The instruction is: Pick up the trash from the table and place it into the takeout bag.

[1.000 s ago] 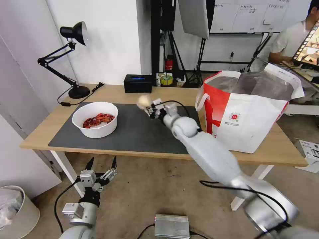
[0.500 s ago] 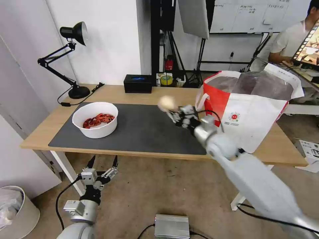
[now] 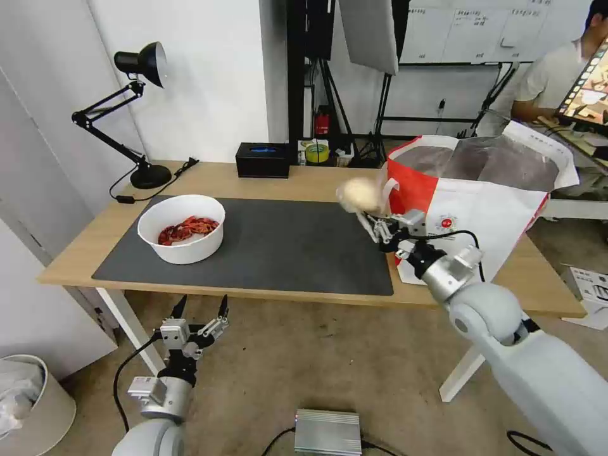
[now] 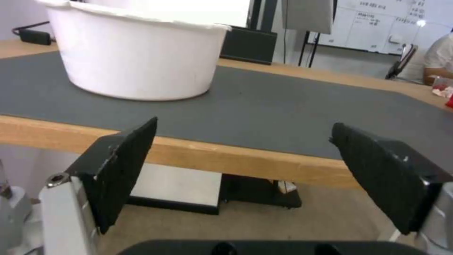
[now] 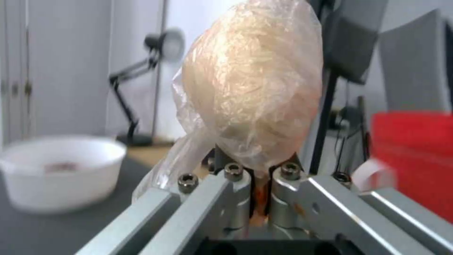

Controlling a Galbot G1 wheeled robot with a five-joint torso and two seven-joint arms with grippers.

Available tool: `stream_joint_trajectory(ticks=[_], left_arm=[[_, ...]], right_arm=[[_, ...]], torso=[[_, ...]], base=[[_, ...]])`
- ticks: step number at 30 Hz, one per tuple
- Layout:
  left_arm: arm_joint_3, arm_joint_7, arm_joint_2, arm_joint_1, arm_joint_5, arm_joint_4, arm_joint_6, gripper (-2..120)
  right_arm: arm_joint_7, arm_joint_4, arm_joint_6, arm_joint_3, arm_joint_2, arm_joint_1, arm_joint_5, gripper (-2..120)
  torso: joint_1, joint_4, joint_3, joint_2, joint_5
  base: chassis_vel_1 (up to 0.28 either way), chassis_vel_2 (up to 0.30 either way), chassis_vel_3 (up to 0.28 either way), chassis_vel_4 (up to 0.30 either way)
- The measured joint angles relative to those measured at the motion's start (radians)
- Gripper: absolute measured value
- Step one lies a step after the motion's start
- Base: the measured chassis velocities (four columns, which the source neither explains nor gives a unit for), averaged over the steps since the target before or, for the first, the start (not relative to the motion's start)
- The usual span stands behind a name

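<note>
The right gripper [image 3: 373,223] is clamped on the small clear bag with a yellowish lump [image 3: 360,193], standing above its fingertips. The takeout bag [image 3: 481,209] gapes just beyond, its foil-lined mouth higher. Far to the left, the white bowl [image 3: 182,228] holds red shells. The left gripper [image 3: 198,310] is spread, in front of the table [image 3: 304,177].

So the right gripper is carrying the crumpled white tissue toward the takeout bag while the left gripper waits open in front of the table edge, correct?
Not quite. The right gripper is shut on the small clear bag with a yellowish lump, not a tissue; the right wrist view shows the plastic pinched between its fingers. The rest holds: it is beside the takeout bag, and the left gripper is open in front of the table edge.
</note>
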Motion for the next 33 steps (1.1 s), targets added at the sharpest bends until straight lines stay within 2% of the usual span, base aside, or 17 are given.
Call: stream_joint_trajectory(ticks=[8, 11, 16, 20, 21, 23, 24, 27, 28, 31, 32, 33], left_arm=[[0.005, 0.001, -0.003, 0.0, 0.004, 0.001, -0.001, 100], [0.01, 0.002, 0.0, -0.001, 0.005, 0.005, -0.001, 100], [0.017, 0.002, 0.0, -0.002, 0.008, 0.007, -0.002, 100], [0.025, 0.002, -0.001, -0.005, 0.011, 0.007, -0.003, 100], [0.025, 0.002, -0.001, -0.005, 0.011, 0.007, -0.003, 100], [0.028, 0.002, -0.001, -0.007, 0.011, 0.008, -0.003, 100], [0.028, 0.002, -0.001, -0.007, 0.011, 0.008, -0.003, 100], [0.03, 0.003, -0.001, -0.011, 0.012, 0.007, -0.004, 100], [0.03, 0.003, -0.001, -0.011, 0.012, 0.007, -0.004, 100], [0.029, 0.003, 0.0, -0.012, 0.01, 0.003, -0.005, 100], [0.029, 0.003, 0.0, -0.012, 0.01, 0.003, -0.005, 100], [0.028, 0.003, 0.0, -0.013, 0.009, 0.003, -0.005, 100]], right_arm=[[0.044, 0.012, 0.031, 0.162, 0.011, 0.004, 0.122, 0], [0.105, -0.007, 0.02, 0.239, -0.02, 0.053, 0.198, 0], [0.151, -0.021, -0.029, 0.271, -0.063, 0.081, 0.244, 0], [0.209, -0.024, -0.166, 0.298, -0.131, 0.1, 0.292, 0], [0.209, -0.024, -0.166, 0.298, -0.131, 0.1, 0.292, 0], [0.236, -0.024, -0.245, 0.302, -0.159, 0.11, 0.313, 0], [0.236, -0.024, -0.245, 0.302, -0.159, 0.11, 0.313, 0], [0.309, -0.022, -0.377, 0.303, -0.196, 0.144, 0.401, 0], [0.309, -0.022, -0.377, 0.303, -0.196, 0.144, 0.401, 0], [0.369, -0.033, -0.51, 0.293, -0.23, 0.196, 0.477, 0], [0.369, -0.033, -0.51, 0.293, -0.23, 0.196, 0.477, 0], [0.393, -0.037, -0.549, 0.287, -0.237, 0.212, 0.505, 0]], torso=[[0.0, 0.0, 0.0, 0.0, -0.0001], [0.0, 0.0, 0.0, 0.0, -0.0002], [0.0, 0.0001, 0.0, 0.0, -0.0003], [0.0, 0.0, 0.0, 0.0, -0.0001], [0.0, 0.0, 0.0, 0.0, -0.0001], [0.0, 0.0, 0.0, 0.0, -0.0002], [0.0, 0.0, 0.0, 0.0, -0.0002], [0.0, 0.0, 0.0, 0.0, -0.0002], [0.0, 0.0, 0.0, 0.0, -0.0002], [0.0, 0.0, 0.0, 0.0, -0.0004], [0.0, 0.0, 0.0, 0.0, -0.0004], [0.0, 0.0, 0.0, 0.0, -0.0003]], base=[[0.0, 0.0, 0.0, 0.0], [0.0, 0.0, 0.0, 0.0], [0.0, 0.0, 0.0, 0.0], [0.0, 0.0, 0.0, 0.0], [0.0, 0.0, 0.0, 0.0], [0.0, 0.0, 0.0, 0.0], [0.0, 0.0, 0.0, 0.0], [0.0, 0.0, 0.0, 0.0], [0.0, 0.0, 0.0, 0.0], [0.0, 0.0, 0.0, 0.0], [0.0, 0.0, 0.0, 0.0], [0.0, 0.0, 0.0, 0.0]])
